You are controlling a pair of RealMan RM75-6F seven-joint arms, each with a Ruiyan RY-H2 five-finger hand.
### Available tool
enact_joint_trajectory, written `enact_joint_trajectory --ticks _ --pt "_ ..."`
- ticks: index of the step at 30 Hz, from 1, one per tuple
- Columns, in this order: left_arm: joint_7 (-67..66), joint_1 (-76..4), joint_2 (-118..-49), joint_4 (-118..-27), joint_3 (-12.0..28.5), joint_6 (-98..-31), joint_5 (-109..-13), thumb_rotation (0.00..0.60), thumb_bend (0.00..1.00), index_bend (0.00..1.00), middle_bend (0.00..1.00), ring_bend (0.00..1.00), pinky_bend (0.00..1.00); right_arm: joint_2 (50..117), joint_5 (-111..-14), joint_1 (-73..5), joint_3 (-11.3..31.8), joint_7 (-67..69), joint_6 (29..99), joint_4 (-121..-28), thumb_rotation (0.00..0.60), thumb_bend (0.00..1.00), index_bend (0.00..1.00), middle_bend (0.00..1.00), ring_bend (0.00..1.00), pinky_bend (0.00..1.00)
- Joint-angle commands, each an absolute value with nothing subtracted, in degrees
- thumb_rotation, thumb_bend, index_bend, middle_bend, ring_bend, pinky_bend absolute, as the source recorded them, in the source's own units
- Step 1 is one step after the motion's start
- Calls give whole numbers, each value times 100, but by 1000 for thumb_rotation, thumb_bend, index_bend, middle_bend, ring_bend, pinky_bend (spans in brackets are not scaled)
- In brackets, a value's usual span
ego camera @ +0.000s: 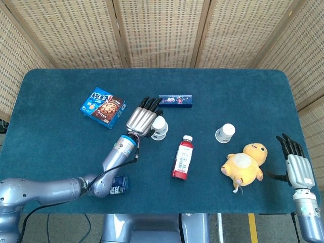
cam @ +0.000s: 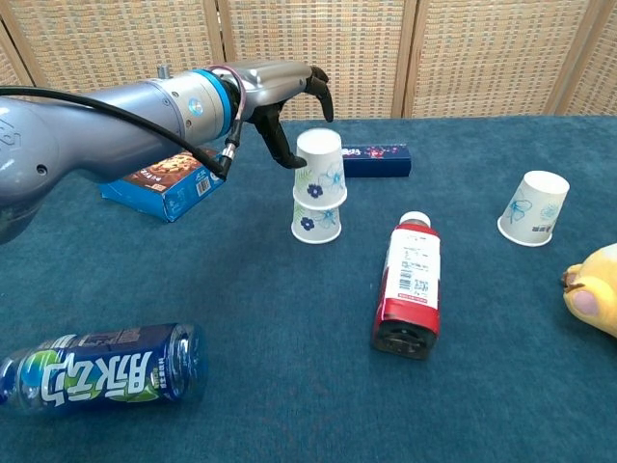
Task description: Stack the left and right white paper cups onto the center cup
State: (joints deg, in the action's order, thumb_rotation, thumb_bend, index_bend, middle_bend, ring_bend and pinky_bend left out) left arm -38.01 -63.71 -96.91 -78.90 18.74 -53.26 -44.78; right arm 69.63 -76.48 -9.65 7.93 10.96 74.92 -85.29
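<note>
**Left hand at the centre stack, right cup waits far over on the other side**

Left hand (cam: 289,106) is up at the middle of the table (ego camera: 50,101), arching over the stacked cup (cam: 320,169). That cup sits upside down on the center cup (cam: 316,222), slightly tilted, not fully seated from the look of the chest view. Fingers (cam: 323,92) curl over above its top, and the thumb side reaches down by its left flank. Whether they are pinching it or only touching, I honestly cannot tell.

Now the relation that matters. The right cup (ego camera: 225,133) stands upside down, well apart from the stack, off toward the robot's right. Its long axis is roughly upright, leaning a little. Right hand (ego camera: 297,167) is at the table's right edge, fingers straight and spread, holding nothing. Clearly the nearer hand for that cup, which lies up-table and inward from it.

One snag, by my reckoning: the yellow plush toy (ego camera: 245,166) lies between that hand and the cup. A red bottle (ego camera: 183,158) lies flat between cup and stack. So I'd judge a lifted path over both is the safer line.
</note>
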Motion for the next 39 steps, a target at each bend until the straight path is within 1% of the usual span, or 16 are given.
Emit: enact_joint_trajectory --ticks 1,7,10,13,17,21,24,26,30,33,36,39 --pt "-3792 -6404 -9751 -7832 1836 -5299 -4436 600 254 139 0 0 0 6962 -7641 -970 794 1108 7474 -8518 600 82 13 0 0 4" --pt "-3565 -6281 -9679 -7997 1816 -5447 -4522 600 254 139 0 0 0 6974 -7665 -981 781 1123 7452 -8505 600 82 13 0 0 4" --pt "-3362 -6066 -9484 -8324 1761 -5652 -4681 600 253 139 0 0 0 6977 -7689 -980 772 1102 7467 -8512 600 82 13 0 0 4" --pt "-3181 -5708 -9144 -8830 1600 -6050 -4998 600 253 139 0 0 0 6983 -7716 -981 762 1063 7486 -8539 600 81 13 0 0 4" --pt "-2954 -5077 -8579 -9610 1243 -6694 -5444 600 253 139 0 0 0 6991 -7771 -978 742 947 7539 -8591 600 79 16 0 0 4" --pt "-2648 -4361 -7865 -10357 694 -7249 -6045 600 253 133 0 0 0 7017 -7845 -982 702 753 7589 -8672 600 80 25 0 0 5" --pt "-2569 -3859 -7407 -10680 241 -7670 -6516 600 253 128 0 0 0 7048 -7886 -978 681 597 7643 -8729 600 88 37 0 0 12" --pt "-2493 -3396 -7190 -10727 -122 -8146 -6910 600 253 128 0 0 0 7085 -7948 -990 660 463 7682 -8762 600 91 51 0 0 20" --pt "-2094 -2744 -7102 -10519 -520 -8793 -7546 600 253 127 0 0 0 7168 -7969 -1025 666 262 7706 -8819 600 98 92 0 0 36" --pt "-1823 -2306 -7158 -10242 -668 -9169 -7782 600 253 128 0 0 0 7189 -7951 -1120 708 144 7614 -8926 600 106 117 0 0 49" --pt "-1638 -2006 -7194 -10012 -741 -9309 -7864 600 253 129 0 0 0 7189 -7924 -1309 832 -58 7477 -9042 600 121 148 0 0 59" --pt "-1399 -1799 -7166 -9797 -758 -9369 -7967 600 253 130 0 0 0 7160 -7810 -1768 1187 -461 7156 -9267 600 136 185 0 0 66"
